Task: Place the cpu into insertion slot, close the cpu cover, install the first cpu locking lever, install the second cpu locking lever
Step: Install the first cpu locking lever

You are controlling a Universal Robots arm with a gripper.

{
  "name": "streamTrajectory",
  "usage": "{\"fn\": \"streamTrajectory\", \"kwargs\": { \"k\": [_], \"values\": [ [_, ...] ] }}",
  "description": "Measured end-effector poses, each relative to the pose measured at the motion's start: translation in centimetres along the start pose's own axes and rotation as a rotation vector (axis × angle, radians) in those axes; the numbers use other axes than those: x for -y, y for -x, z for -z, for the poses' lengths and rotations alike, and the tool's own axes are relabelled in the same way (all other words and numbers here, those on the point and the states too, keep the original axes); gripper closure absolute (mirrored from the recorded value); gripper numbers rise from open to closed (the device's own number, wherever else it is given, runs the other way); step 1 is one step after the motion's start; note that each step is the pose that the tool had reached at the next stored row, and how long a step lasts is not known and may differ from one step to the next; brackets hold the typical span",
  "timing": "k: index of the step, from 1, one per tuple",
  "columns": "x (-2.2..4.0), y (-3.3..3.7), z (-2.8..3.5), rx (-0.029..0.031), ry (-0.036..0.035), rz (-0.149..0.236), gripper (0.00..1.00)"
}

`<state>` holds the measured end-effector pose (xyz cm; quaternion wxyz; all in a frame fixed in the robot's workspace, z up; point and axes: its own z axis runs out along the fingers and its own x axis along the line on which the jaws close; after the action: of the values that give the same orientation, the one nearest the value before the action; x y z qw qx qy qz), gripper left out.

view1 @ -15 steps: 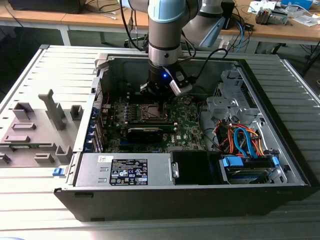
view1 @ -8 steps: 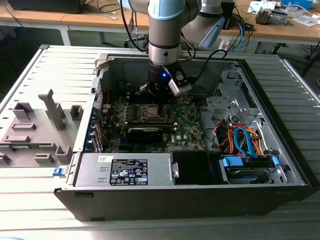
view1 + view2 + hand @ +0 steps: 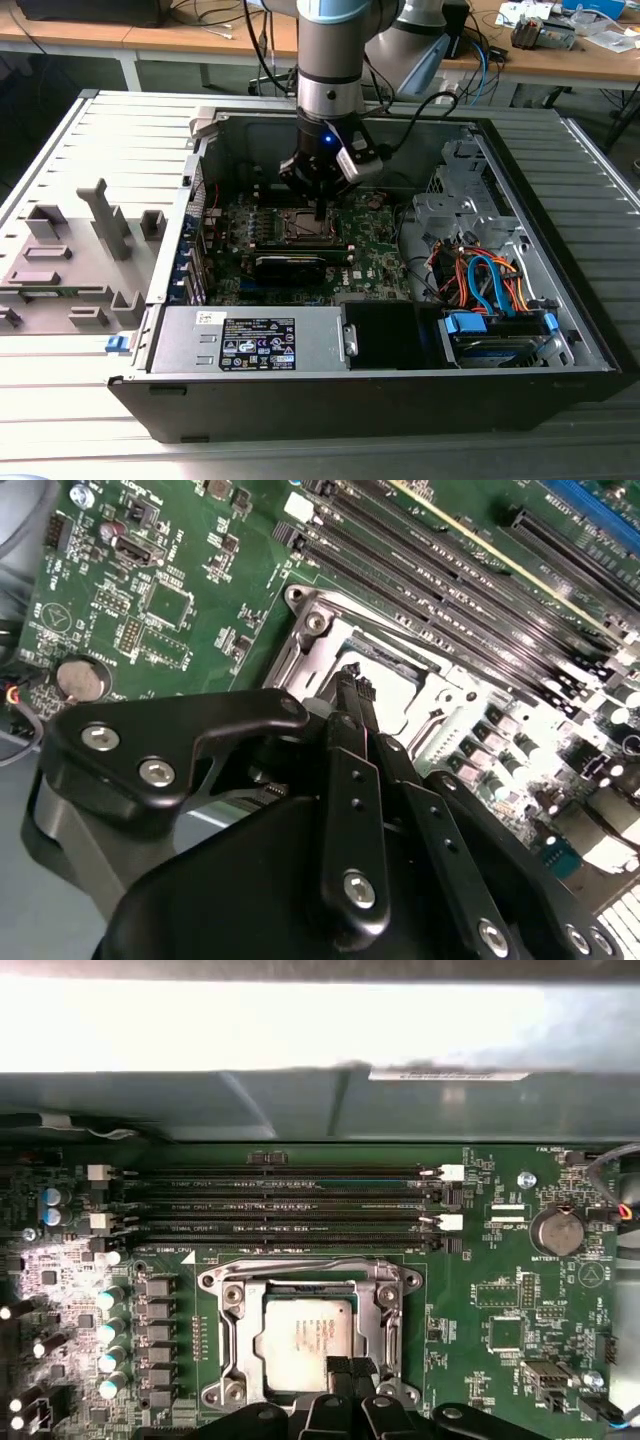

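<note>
Hand (image 3: pixel 350 1368), fingers pressed together and holding nothing, touches cpu cover (image 3: pixel 385 1312) inside case (image 3: pixel 560 340) on slatted table (image 3: pixel 60 420).

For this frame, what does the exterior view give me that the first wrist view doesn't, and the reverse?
Exterior view alone: the whole open black computer case, the orange and blue cable bundle, the grey metal power supply box and the grey slotted table.

First wrist view alone: the small square silver-topped cpu lying in the socket with the thin silver metal cpu cover framing it, the long black memory slots and a round coin battery.

Both: the green circuit board and the black gripper at the socket's edge.
</note>
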<state>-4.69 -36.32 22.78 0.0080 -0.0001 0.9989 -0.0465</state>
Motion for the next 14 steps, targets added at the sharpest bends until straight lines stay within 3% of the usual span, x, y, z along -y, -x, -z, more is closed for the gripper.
{"fn": "streamTrajectory", "kwargs": {
  "k": [14],
  "values": [
    [0.02, 0.00, 0.26, 0.0000, 0.0001, 0.000, 0.89]
  ]
}}
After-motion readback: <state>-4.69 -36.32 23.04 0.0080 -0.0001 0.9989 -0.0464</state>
